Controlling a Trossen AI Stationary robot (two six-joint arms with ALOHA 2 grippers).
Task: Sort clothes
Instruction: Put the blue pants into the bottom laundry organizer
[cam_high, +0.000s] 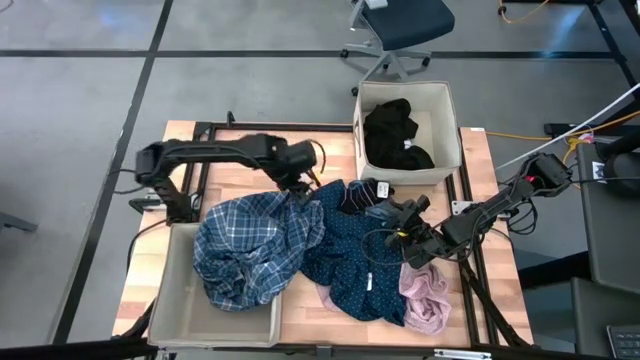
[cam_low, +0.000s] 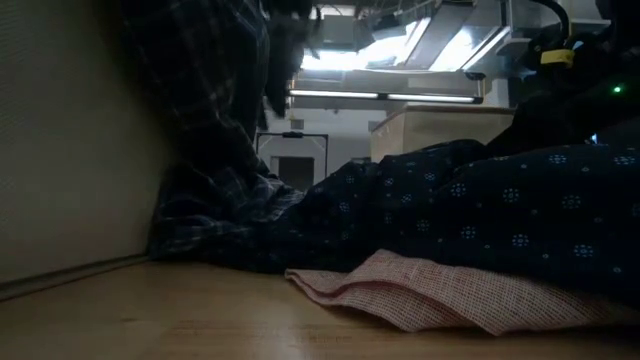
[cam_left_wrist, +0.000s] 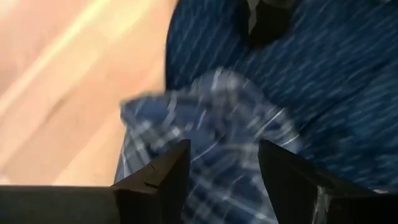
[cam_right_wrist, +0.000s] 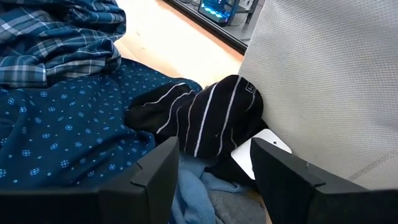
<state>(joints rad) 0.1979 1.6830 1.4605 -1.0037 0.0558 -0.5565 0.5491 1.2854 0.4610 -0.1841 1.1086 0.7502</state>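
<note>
The blue plaid shirt (cam_high: 250, 250) lies bunched, partly over the rim of the near-left beige box (cam_high: 175, 320). Beside it spreads the navy white-dotted garment (cam_high: 350, 255), with the pale pink garment (cam_high: 425, 295) on its right near corner. A black garment (cam_high: 400, 135) sits in the far beige box (cam_high: 445, 100). The black, white-striped piece (cam_right_wrist: 199, 115) leans against that box's wall. My left gripper (cam_left_wrist: 224, 171) is open above the plaid shirt's far right edge (cam_left_wrist: 211, 99). My right gripper (cam_right_wrist: 217, 165) is open, pointing at the striped piece, low over a pale blue piece (cam_right_wrist: 193, 199). My right gripper stands low over the pale blue piece, which shows between the roots of its fingers. Whether the fingers touch it, I cannot tell.
A white card (cam_right_wrist: 261, 152) lies by the far box's wall under the striped piece. Bare wood (cam_high: 240, 140) shows at the table's far left. An office chair (cam_high: 400, 30) stands beyond the far edge. Cables (cam_high: 545, 140) run off at the right.
</note>
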